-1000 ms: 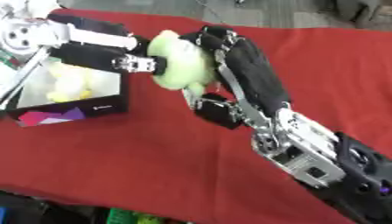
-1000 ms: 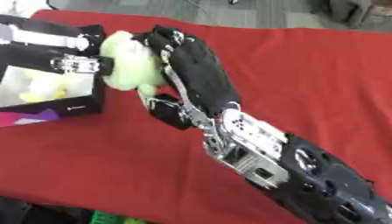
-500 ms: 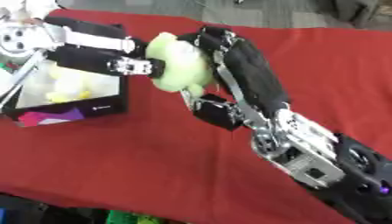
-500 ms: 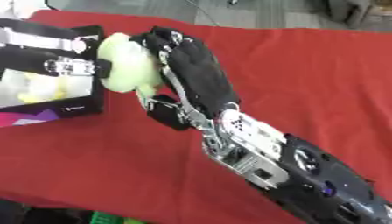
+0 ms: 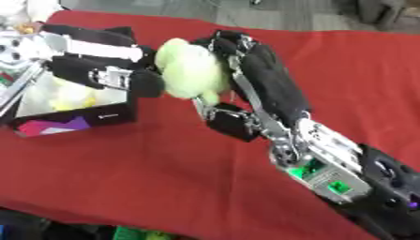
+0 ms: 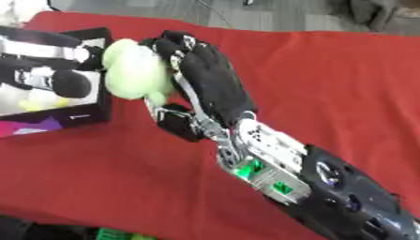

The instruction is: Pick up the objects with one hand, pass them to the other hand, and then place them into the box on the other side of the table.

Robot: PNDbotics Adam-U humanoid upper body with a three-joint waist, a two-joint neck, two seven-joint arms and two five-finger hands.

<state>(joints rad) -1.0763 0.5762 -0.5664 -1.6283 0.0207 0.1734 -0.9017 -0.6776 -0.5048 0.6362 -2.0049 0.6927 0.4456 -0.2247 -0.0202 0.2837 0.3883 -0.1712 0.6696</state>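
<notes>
Little moved since before – right hand (image 5: 246, 70) still curled round green plush toy (image 5: 190, 70), left hand (image 5: 115, 77) fingertips touching it beside box (image 5: 74, 119) – left fingers' state unclear

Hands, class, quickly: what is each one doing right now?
Right hand: shut on the pale green soft toy.
Left hand: at the toy's other side above the box; fingers cannot be told.

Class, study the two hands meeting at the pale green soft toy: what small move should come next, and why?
Probably the left hand should curl its fingers round the pale green soft toy. The right hand holds the toy from behind, the left hand's fingers already meet its other side, and the open black box lies just below the left hand, on the red tablecloth.
</notes>
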